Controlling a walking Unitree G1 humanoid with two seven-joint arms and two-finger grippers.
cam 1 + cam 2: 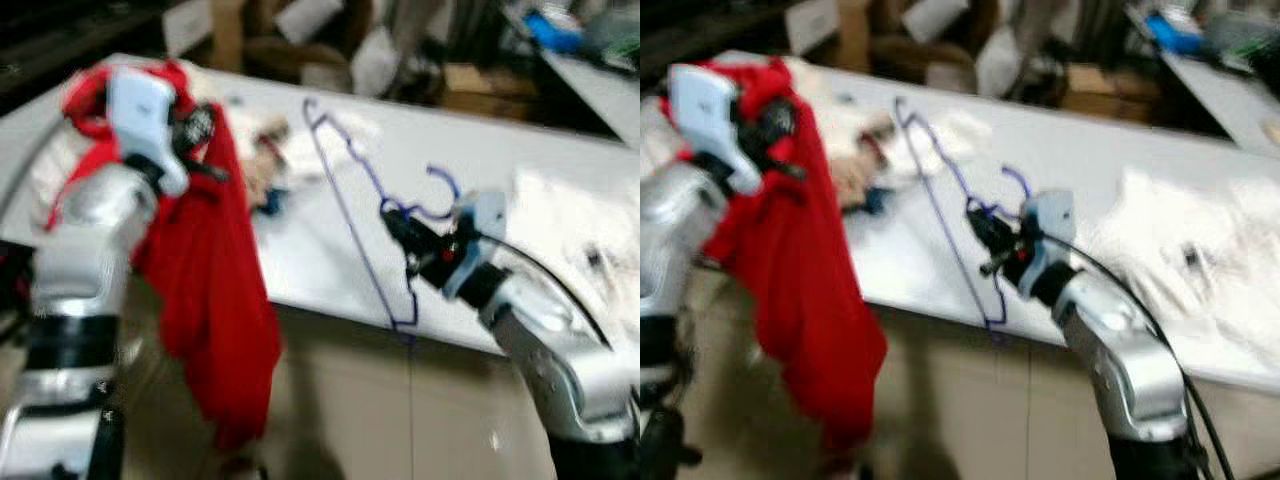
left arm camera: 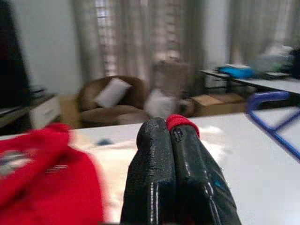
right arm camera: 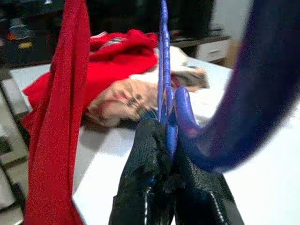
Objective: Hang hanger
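Note:
A thin blue hanger (image 1: 352, 190) is held up over the white table (image 1: 300, 250), its hook (image 1: 445, 185) near my right gripper (image 1: 398, 222). That gripper is shut on the hanger's neck; the right wrist view shows both fingers (image 3: 154, 187) pinching the blue wire (image 3: 165, 93). On the left, my left gripper (image 1: 200, 125) is raised and shut on a red garment (image 1: 215, 290) that hangs down past the table's front edge. In the left wrist view red cloth (image 2: 180, 123) pokes out between the closed fingertips (image 2: 157, 140).
A pile of pale and patterned clothes (image 1: 270, 160) lies on the table behind the hanger, and white cloth (image 1: 580, 220) covers its right side. Beyond the table stand a brown sofa with cushions (image 2: 117, 101), boxes and another table (image 2: 272, 84). Bare floor lies below the table's front edge.

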